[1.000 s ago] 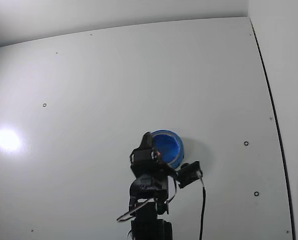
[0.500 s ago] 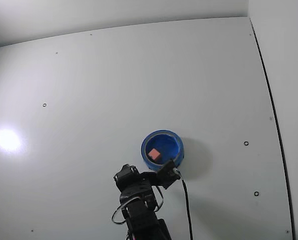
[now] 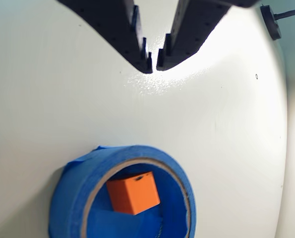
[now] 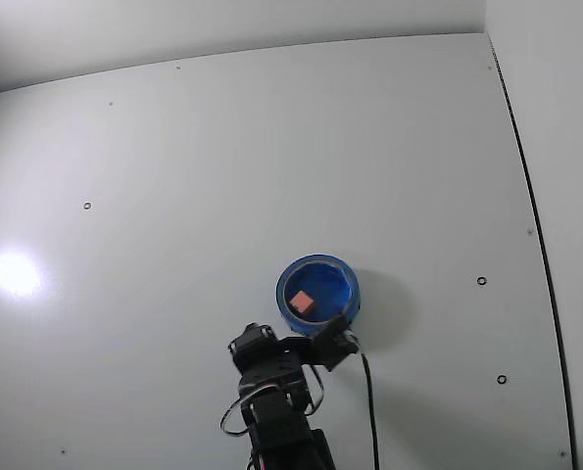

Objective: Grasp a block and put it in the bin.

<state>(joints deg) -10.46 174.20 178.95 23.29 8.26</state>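
In the wrist view the tool (image 3: 153,62) enters from the top edge, its two dark fingers (image 3: 122,29) pressed nearly together at the tips with only a thin slit between them, and nothing between them. It hangs over bare white counter (image 3: 48,99), apart from the bin (image 3: 73,183).

The block (image 3: 133,192) lies inside the bin, on its floor, tilted a little. In this view it looks orange, a small cube with flat, plain faces and a tiny dark mark near its top edge. The bin is a round, bright blue ring with a thick rim, several times wider than the block.

In the fixed view the block (image 4: 300,301) shows as a small pinkish square left of centre in the bin (image 4: 345,284), with the arm (image 4: 276,392) just below it.
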